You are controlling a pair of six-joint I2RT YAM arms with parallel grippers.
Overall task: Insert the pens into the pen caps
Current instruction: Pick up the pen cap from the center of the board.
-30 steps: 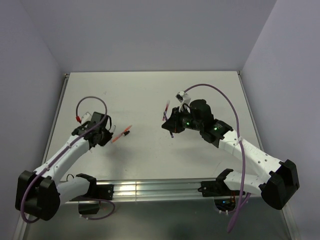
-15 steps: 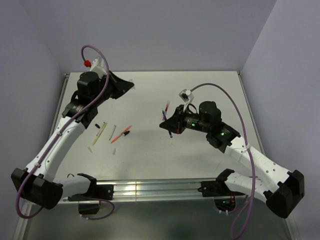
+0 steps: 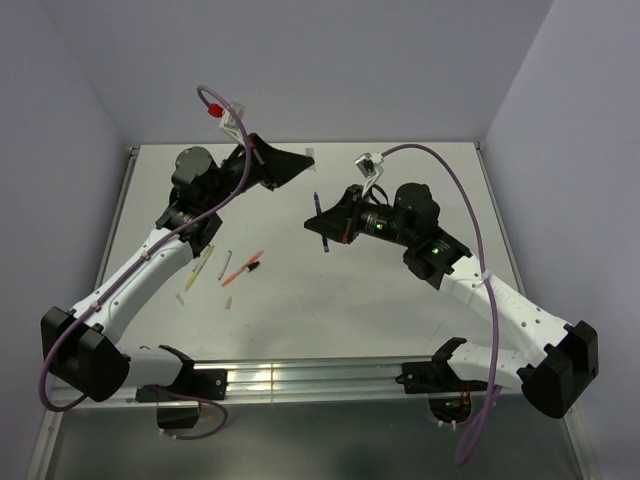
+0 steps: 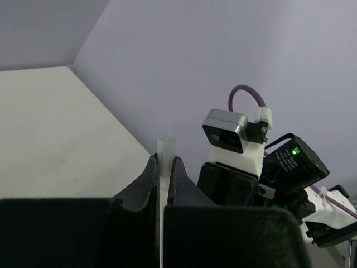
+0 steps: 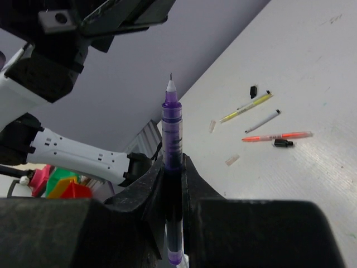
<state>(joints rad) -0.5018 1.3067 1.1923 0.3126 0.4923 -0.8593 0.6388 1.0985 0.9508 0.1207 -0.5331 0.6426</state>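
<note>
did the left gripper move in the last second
Yes. The left gripper left the thin orange pen lying on the white table, travelling toward its far edge and rightward.

No writing, label, brand or number can be read in any view (the barrel of the purple pen (image 5: 171,117) standing up between the jaws of the right gripper (image 5: 173,163) and the clear cap (image 4: 165,144) poking out from between the jaws of the left gripper (image 4: 164,162) show no legible print)
</note>
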